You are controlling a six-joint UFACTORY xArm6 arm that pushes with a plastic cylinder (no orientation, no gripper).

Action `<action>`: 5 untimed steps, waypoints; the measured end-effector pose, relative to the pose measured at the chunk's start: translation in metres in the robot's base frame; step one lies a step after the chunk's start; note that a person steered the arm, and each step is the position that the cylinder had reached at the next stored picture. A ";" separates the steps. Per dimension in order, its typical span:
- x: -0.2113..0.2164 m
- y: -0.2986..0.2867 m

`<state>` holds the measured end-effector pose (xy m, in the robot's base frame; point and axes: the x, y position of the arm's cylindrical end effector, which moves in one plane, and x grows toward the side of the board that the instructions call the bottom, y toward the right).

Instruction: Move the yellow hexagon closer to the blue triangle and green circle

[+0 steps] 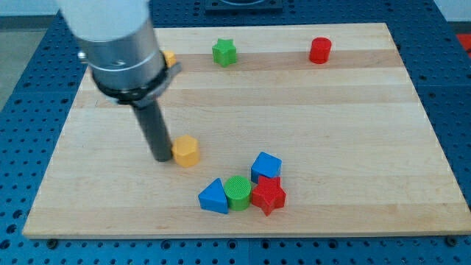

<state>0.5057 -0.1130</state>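
Observation:
The yellow hexagon (pixel 185 150) lies on the wooden board (pixel 331 110), left of centre. My tip (pixel 161 157) stands right against its left side. The blue triangle (pixel 214 197) and the green circle (pixel 238 192) sit side by side near the view's bottom, below and to the right of the hexagon, a short gap away.
A blue cube (pixel 266 166) and a red star (pixel 268 195) crowd the green circle's right side. A green star (pixel 224 52) and a red cylinder (pixel 320 51) sit near the view's top. An orange-yellow block (pixel 169 58) peeks from behind the arm at top left.

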 end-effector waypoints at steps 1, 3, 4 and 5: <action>-0.005 0.004; -0.018 0.044; 0.002 0.057; 0.000 0.056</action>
